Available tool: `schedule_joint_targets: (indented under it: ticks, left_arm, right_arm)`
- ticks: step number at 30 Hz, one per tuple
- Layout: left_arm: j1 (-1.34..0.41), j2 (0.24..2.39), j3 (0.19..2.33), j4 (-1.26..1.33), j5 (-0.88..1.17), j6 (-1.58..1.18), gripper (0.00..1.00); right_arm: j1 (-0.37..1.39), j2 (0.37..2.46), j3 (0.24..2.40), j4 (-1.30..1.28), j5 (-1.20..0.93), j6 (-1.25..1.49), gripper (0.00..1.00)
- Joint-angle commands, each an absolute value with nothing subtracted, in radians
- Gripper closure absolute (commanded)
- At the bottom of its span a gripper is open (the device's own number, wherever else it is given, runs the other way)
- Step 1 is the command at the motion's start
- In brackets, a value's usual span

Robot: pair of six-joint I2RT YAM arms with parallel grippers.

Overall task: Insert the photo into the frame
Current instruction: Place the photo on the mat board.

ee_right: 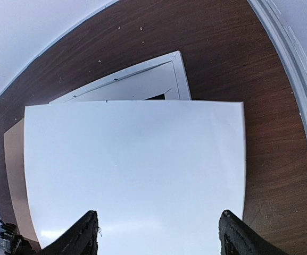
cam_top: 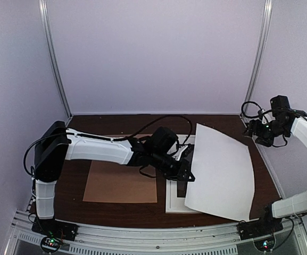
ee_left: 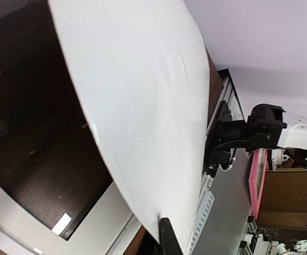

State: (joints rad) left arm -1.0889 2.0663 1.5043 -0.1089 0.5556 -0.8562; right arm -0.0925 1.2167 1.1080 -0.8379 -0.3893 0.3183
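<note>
My left gripper [cam_top: 188, 172] is shut on the left edge of the photo [cam_top: 222, 172] and holds it tilted and bowed above the table. Only the photo's plain white back shows; its printed side is hidden. In the left wrist view one black finger [ee_left: 169, 239] pinches the sheet [ee_left: 148, 106]. The white frame [cam_top: 173, 204] lies flat beneath it, mostly covered, with a dark inside [ee_left: 31, 143] and a white rim [ee_left: 89, 228]. My right gripper [cam_top: 257, 130] is open and empty, raised at the far right, looking down on the photo [ee_right: 132, 170] and the frame [ee_right: 142, 79].
A plain brown backing board [cam_top: 120, 183] lies flat on the dark wooden table left of the frame, and shows in the right wrist view [ee_right: 15, 180]. The left arm reaches across over it. White walls enclose the table; a metal rail [cam_top: 158, 236] runs along the near edge.
</note>
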Motion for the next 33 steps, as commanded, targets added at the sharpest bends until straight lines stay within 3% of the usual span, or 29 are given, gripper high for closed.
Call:
schedule_joint_targets:
  ticks: [1, 13, 33]
  left_arm:
    - [-1.097, 2.007, 1.536, -0.224, 0.505, -0.802, 1.0]
    - [-1.078, 2.08, 1.61, -0.268, 0.343, -0.802, 1.0]
    - [-1.019, 2.087, 1.445, -0.165, 0.275, -0.926, 1.0]
  right_arm:
    - [-0.101, 1.221, 1.09, -0.818, -0.397, 0.316, 0.23]
    - [-0.101, 1.225, 1.062, -0.801, -0.416, 0.316, 0.23]
    - [-0.101, 1.245, 1.051, -0.778, -0.429, 0.316, 0.23]
